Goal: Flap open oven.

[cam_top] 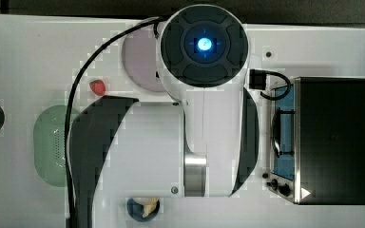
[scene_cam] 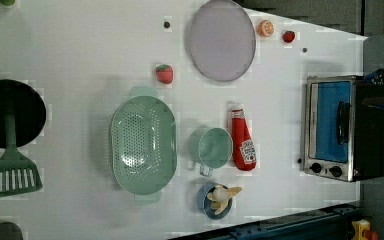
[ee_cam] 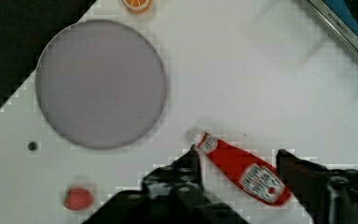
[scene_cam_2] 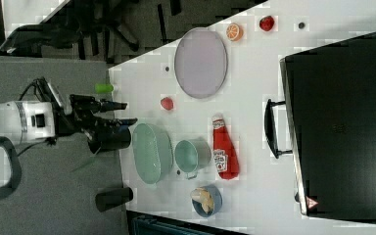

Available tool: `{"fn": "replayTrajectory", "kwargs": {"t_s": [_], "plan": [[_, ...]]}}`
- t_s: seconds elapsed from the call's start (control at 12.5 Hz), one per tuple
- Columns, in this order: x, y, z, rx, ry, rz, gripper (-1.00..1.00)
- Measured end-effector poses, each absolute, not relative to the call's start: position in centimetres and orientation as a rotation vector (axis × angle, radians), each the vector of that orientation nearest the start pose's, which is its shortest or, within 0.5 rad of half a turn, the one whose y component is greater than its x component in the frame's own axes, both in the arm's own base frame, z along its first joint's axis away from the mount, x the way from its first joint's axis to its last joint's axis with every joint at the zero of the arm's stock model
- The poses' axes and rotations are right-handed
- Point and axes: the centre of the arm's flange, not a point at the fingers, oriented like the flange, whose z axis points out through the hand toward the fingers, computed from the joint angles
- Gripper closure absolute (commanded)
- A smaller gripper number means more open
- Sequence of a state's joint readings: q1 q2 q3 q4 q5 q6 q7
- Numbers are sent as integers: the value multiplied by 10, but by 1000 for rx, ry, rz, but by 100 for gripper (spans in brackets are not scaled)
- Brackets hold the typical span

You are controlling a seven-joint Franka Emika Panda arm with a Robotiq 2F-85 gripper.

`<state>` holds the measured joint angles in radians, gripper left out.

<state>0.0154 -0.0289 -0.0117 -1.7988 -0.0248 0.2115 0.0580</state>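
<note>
The oven [cam_top: 332, 142] stands at the top view's right, a black box with a silver frame. Its blue-tinted door [scene_cam: 332, 122] looks shut, with the dark bar handle [scene_cam_2: 271, 129] across it and two knobs [scene_cam: 325, 169] at one end. A corner of the oven [ee_cam: 349, 23] shows in the wrist view. My gripper [scene_cam_2: 125, 112] hangs high above the table and well away from the oven. It is open, with nothing between its fingers [ee_cam: 193, 161]. Far below the gripper [ee_cam: 237, 150] lies a ketchup bottle [ee_cam: 242, 170].
On the white table lie a lilac plate [scene_cam: 222, 40], a green colander [scene_cam: 142, 145], a green cup [scene_cam: 212, 147], the ketchup bottle [scene_cam: 242, 140], a strawberry [scene_cam: 164, 73], a blue bowl [scene_cam: 219, 200] and a black utensil holder. An orange slice [scene_cam_2: 234, 32] sits beyond the plate.
</note>
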Motion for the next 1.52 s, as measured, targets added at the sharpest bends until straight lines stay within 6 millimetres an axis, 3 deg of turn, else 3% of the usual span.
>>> {"fn": "replayTrajectory", "kwargs": {"t_s": [0.08,0.24,0.4,0.56,0.64,0.72,1.12,1.2,1.52], "plan": [[527,-5,541,-2907,1298,42,-59],[470,-16,552,-2911,1329,95,-100],[450,-29,592,-2850,1346,-38,-100],[446,-44,625,-2793,1374,-145,-100],[447,-50,630,-2778,1388,-173,-90],[448,-54,629,-2774,1400,-166,-65],[465,-58,591,-2803,1424,-53,56],[466,-58,587,-2808,1427,-41,65],[460,-69,564,-2840,1363,37,65]]}}
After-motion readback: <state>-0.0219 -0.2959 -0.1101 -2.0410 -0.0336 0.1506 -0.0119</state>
